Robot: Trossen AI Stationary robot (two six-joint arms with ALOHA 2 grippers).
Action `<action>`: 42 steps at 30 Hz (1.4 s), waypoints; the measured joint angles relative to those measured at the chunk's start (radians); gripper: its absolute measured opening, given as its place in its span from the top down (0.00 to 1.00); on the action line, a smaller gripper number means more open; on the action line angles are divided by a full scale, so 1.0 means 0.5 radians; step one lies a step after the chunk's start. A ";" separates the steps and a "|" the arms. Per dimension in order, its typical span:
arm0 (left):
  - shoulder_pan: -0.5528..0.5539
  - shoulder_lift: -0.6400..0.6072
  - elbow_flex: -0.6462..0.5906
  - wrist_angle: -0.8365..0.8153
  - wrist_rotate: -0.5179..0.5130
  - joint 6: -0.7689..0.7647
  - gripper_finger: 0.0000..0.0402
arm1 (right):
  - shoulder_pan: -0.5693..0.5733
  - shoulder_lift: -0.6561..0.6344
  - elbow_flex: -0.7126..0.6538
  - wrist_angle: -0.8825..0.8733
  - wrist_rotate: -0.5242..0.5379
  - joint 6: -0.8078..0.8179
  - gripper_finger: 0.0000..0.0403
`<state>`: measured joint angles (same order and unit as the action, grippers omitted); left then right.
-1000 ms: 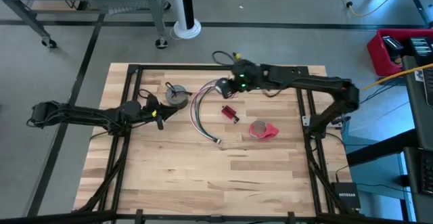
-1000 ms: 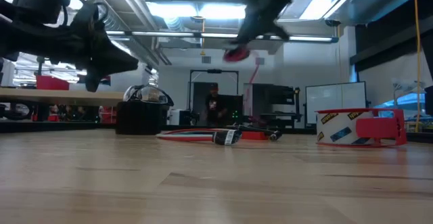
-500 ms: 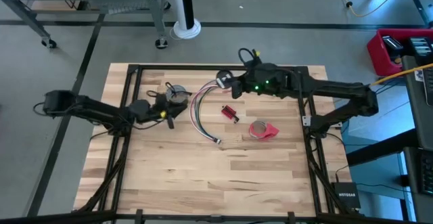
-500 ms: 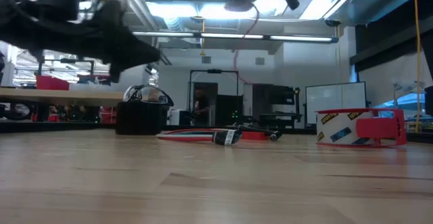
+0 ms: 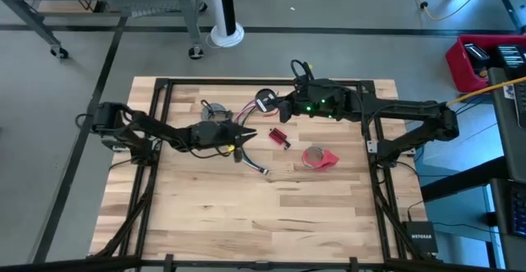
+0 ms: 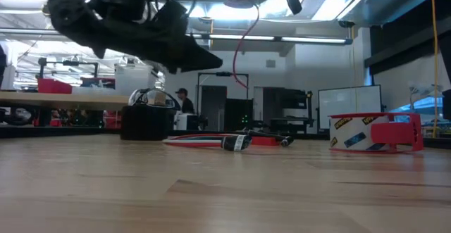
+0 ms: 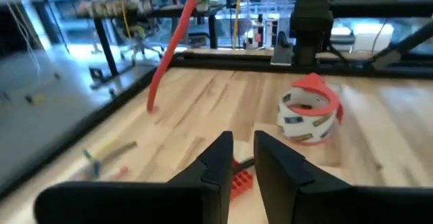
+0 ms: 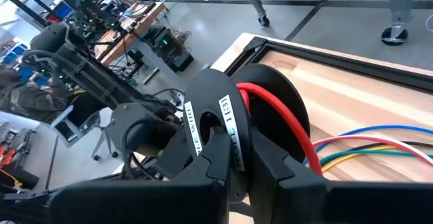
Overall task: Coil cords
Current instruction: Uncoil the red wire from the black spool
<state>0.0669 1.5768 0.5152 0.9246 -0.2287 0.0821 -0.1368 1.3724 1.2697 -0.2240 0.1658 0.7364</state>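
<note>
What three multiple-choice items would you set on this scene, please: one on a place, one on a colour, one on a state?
1. Where does the tape roll lie?
A. Beside the left arm's base
B. On the table's right half, near the small red block
C. On the floor

2. What colour is the tape roll?
A. Blue
B. Green
C. Red

3. What is the right gripper doing?
A. Holding a black spool of red wire above the table
B. Pressing on the tape roll
C. Parked off the table

Answers: 1 B, as the high view places it just right of the block; 2 C, red in the high, low and left wrist views; 3 A, as the right wrist view shows the fingers clamped on the spool.
</note>
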 joint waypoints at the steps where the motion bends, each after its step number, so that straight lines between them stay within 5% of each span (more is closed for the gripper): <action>1: 0.000 0.012 0.015 0.001 0.000 0.098 0.86 | 0.000 0.000 0.000 0.000 -0.001 0.000 0.94; 8: 0.000 0.031 0.065 -0.001 0.000 0.593 0.86 | -0.001 0.000 -0.001 0.012 -0.002 -0.015 0.94; 17: 0.019 0.031 0.078 -0.004 -0.002 0.303 0.85 | -0.001 0.000 -0.001 0.016 -0.003 -0.019 0.94; 24: 0.123 0.031 0.080 -0.096 -0.016 -0.123 0.68 | -0.002 0.000 -0.001 0.085 -0.109 -0.018 0.94; 32: 0.145 0.031 0.081 -0.081 -0.016 0.257 0.59 | -0.002 0.000 -0.001 0.109 -0.109 -0.018 0.94; 42: 0.188 0.031 0.081 0.040 -0.052 0.302 0.59 | -0.002 0.000 -0.001 0.217 -0.209 -0.017 0.94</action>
<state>0.1610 1.5925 0.5556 0.9447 -0.2547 0.2329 -0.1375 1.3724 1.2694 -0.1155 0.0614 0.7278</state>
